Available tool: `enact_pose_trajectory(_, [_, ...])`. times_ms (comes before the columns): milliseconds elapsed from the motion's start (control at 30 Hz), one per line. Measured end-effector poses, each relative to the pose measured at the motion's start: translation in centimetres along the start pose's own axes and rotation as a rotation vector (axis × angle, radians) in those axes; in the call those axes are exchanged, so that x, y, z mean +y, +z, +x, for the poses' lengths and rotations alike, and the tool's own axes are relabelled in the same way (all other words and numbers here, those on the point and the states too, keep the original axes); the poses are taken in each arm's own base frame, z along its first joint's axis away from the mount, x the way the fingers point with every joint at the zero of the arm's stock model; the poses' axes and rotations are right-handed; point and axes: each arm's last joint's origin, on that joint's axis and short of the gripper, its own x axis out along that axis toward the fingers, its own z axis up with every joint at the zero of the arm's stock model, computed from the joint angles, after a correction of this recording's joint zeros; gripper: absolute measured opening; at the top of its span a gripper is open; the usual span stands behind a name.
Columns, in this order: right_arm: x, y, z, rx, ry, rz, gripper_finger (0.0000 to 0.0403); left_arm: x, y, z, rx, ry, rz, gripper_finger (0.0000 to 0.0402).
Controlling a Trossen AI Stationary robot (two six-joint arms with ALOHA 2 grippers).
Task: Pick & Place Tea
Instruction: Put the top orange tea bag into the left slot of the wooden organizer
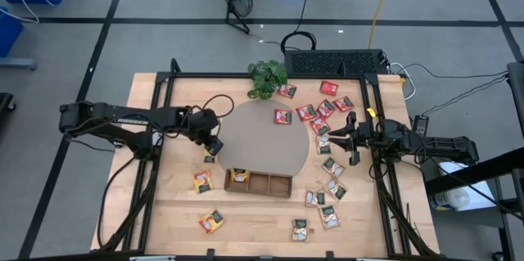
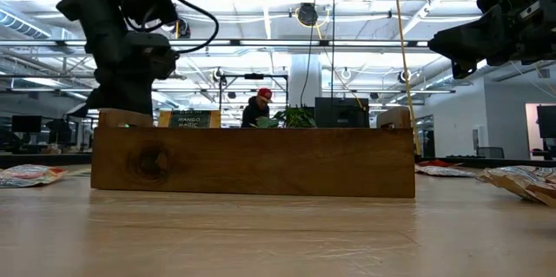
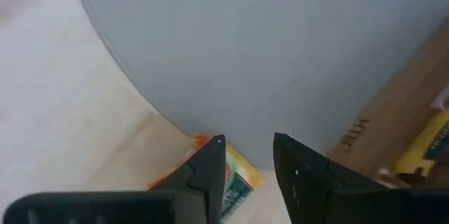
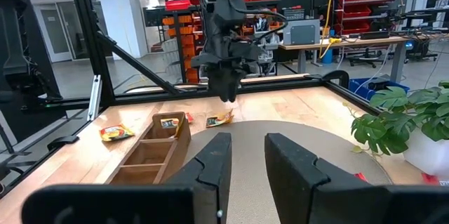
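Observation:
An orange tea packet (image 1: 210, 157) (image 3: 235, 182) lies flat on the wood at the edge of the round grey mat (image 1: 266, 138). My left gripper (image 1: 214, 146) (image 3: 249, 157) (image 4: 228, 96) hangs just above it, pointing steeply down, open, with nothing between its fingers. The wooden tray (image 1: 259, 183) (image 4: 151, 150) stands at the mat's near side, with one packet (image 1: 239, 176) (image 4: 168, 122) in its left compartment. At the mat's right edge my right gripper (image 1: 329, 135) (image 4: 247, 143) waits level and open, holding nothing.
Red packets (image 1: 315, 105) lie at the far right, pale green ones (image 1: 332, 187) at the near right, and two orange ones (image 1: 202, 181) (image 1: 211, 222) left of the tray. A potted plant (image 1: 268, 77) stands at the mat's far edge. A black frame rims the table.

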Motion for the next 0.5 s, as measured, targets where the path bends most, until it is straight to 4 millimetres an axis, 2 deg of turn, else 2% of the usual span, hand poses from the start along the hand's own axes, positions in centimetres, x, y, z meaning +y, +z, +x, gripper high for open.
enact_pose_trajectory(233, [0.0,0.0,0.0,0.000,0.000,0.000,0.0075,-0.4,-1.4,1.2,0.023,0.155,-0.037,0.0124])
enact_pose_trajectory(500, [0.0,0.0,0.0,0.001,0.000,0.000,0.0075,-1.3,-2.4,1.8,0.000,0.195,-0.126,0.0124])
